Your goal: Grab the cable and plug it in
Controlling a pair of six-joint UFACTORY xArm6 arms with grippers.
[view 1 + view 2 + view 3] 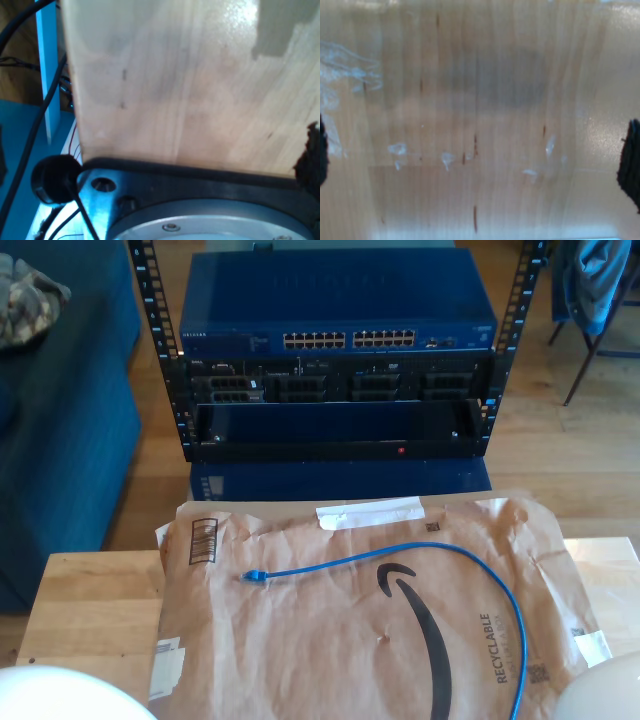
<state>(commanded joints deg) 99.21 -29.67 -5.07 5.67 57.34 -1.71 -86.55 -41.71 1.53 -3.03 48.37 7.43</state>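
Bright blue, the cable (254,576) lies loose on the brown paper mailer (330,640) covering the wooden table (90,605), its plug (255,577) pointing toward the exterior view's left. Beyond stands the blue network switch (335,315) in a rack (335,410). Whether my first gripper and my second gripper are released or clenched, I cannot tell.

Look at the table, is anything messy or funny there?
A bit. The blue cable lies loose on crumpled brown packing paper, its plug not in the blue switch behind the table. The bare wood in the second wrist view shows whitish smears. Nothing looks broken.
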